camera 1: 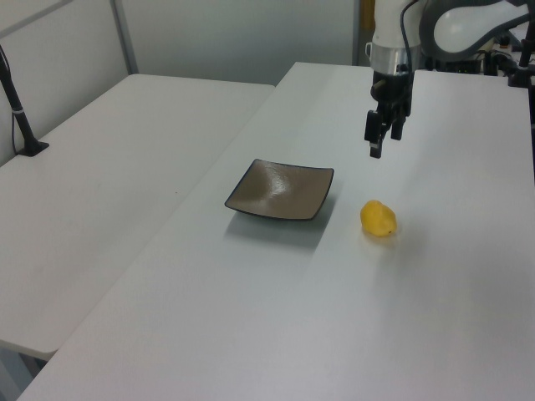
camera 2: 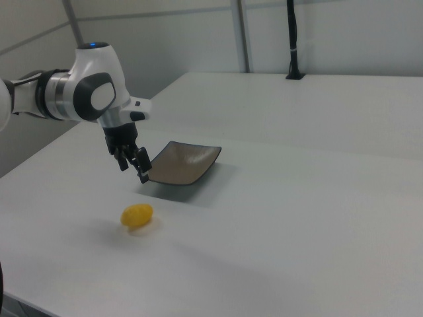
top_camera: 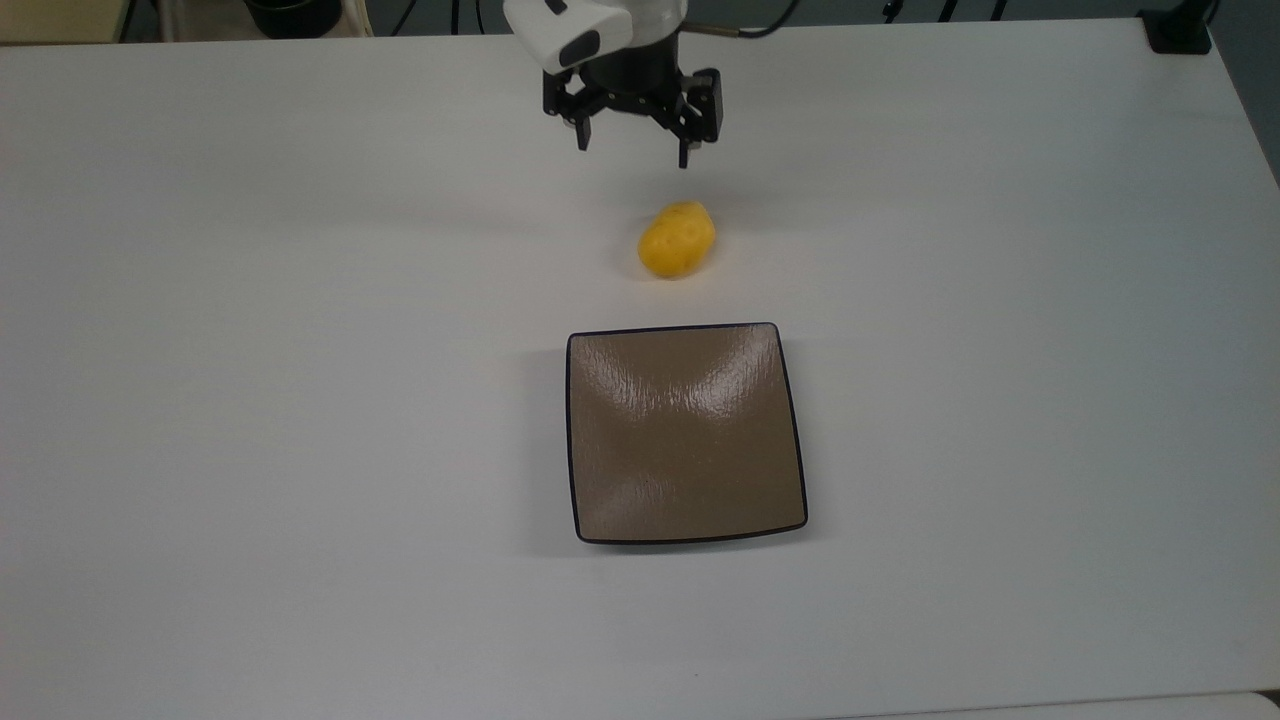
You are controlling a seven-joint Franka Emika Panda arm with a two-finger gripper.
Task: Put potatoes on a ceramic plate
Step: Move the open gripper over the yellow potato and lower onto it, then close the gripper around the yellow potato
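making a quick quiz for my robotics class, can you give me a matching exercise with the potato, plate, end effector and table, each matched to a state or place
Column A:
1. potato
2. ceramic plate
3. end effector
4. table

Column B:
a. square, glossy tan-brown, nothing on it
b. open, in the air above the table
c. white surface under everything
d. yellow, lying on the table apart from the plate

Pairs: 1-d, 2-a, 3-b, 4-c

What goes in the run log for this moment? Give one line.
phase: approach | hand: open, above table | potato: on table, ungrasped | plate: empty
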